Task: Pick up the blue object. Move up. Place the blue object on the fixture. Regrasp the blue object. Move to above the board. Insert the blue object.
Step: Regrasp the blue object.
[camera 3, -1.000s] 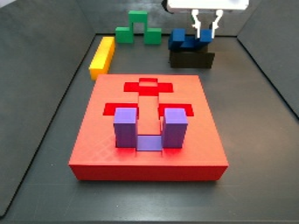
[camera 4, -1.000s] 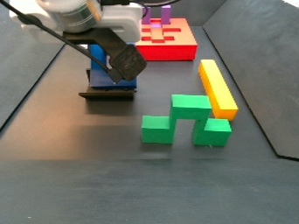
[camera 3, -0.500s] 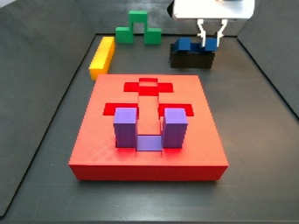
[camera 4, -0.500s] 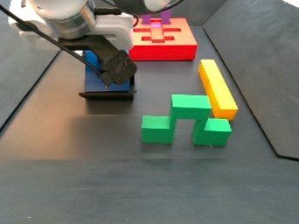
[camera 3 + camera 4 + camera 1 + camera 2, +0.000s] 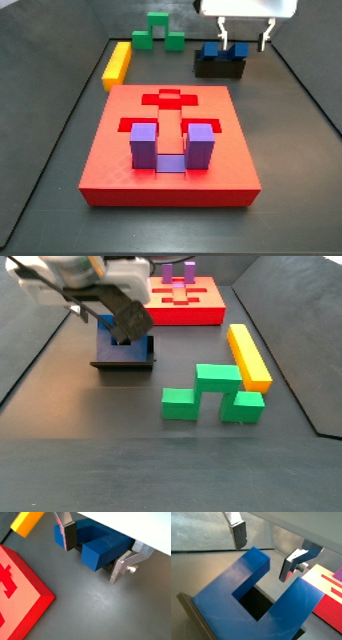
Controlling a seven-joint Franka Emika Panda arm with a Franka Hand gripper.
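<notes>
While your gripper (image 5: pixel 268 549) hovers wide open just over the blue object (image 5: pixel 251 597), holding nothing, you stand between placing and regrasping; next, bring the fingers down around it. It rests on the fixture (image 5: pixel 221 68), prongs angled upward, beyond the board (image 5: pixel 127 165).

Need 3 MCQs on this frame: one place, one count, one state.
1. Where is the blue object?
A. on the board
B. on the fixture
C. beside the yellow bar

2. How many green blocks show?
A. one
B. two
C. four

3. The end effector is:
A. open, around one prong
B. shut on the purple block
C. out of view

Answers:
1 B: the blue object sits on the fixture, far from the board.
2 A: one green block lies by the yellow bar.
3 A: the end effector has both fingers clear of the prong.
</notes>
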